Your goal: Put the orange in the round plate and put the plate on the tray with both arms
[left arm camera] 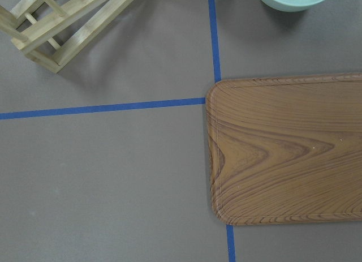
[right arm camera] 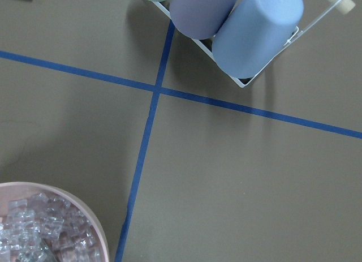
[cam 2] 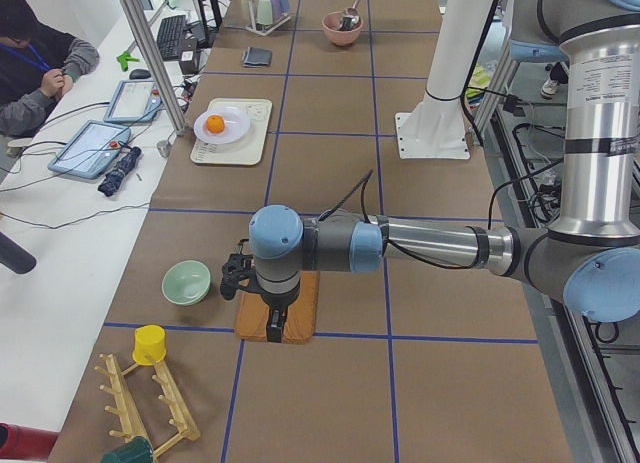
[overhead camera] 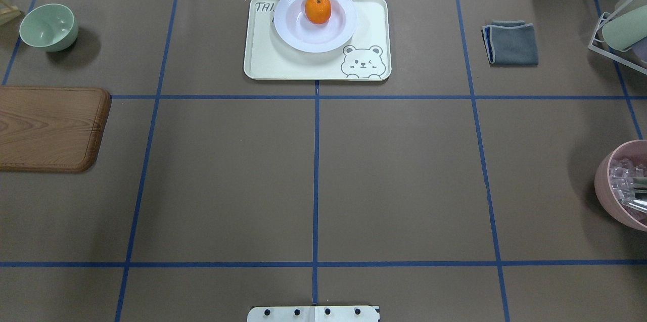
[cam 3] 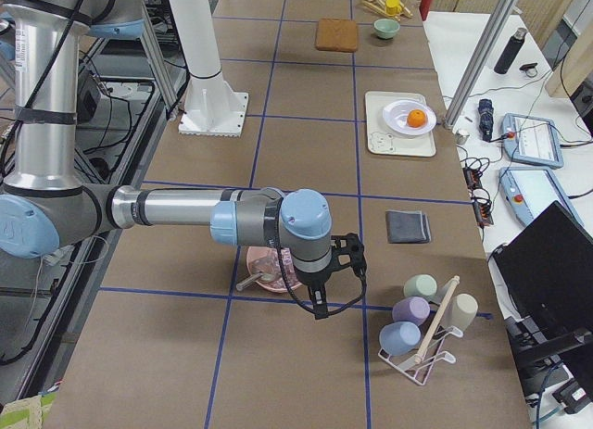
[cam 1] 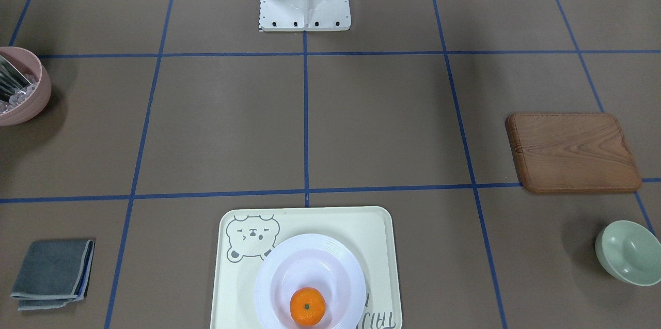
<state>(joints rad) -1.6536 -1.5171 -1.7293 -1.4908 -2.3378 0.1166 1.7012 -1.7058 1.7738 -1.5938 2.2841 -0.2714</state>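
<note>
The orange (overhead camera: 318,8) lies in the white round plate (overhead camera: 298,29), off centre toward the far rim. The plate rests on the cream tray (overhead camera: 283,66) with the bear drawing, at the table's far middle. From the front, the orange (cam 1: 308,307) sits in the plate (cam 1: 310,262) on the tray (cam 1: 361,225). My left gripper (cam 2: 234,281) hangs over the wooden board, seen only in the exterior left view. My right gripper (cam 3: 355,258) hangs by the pink bowl, seen only in the exterior right view. I cannot tell whether either is open or shut.
A wooden board (overhead camera: 48,127) and a green bowl (overhead camera: 49,26) lie at the left. A grey cloth (overhead camera: 511,43), a pink bowl (overhead camera: 624,185) of clear pieces and a cup rack (cam 3: 422,327) are at the right. A person (cam 2: 35,63) sits beside the table.
</note>
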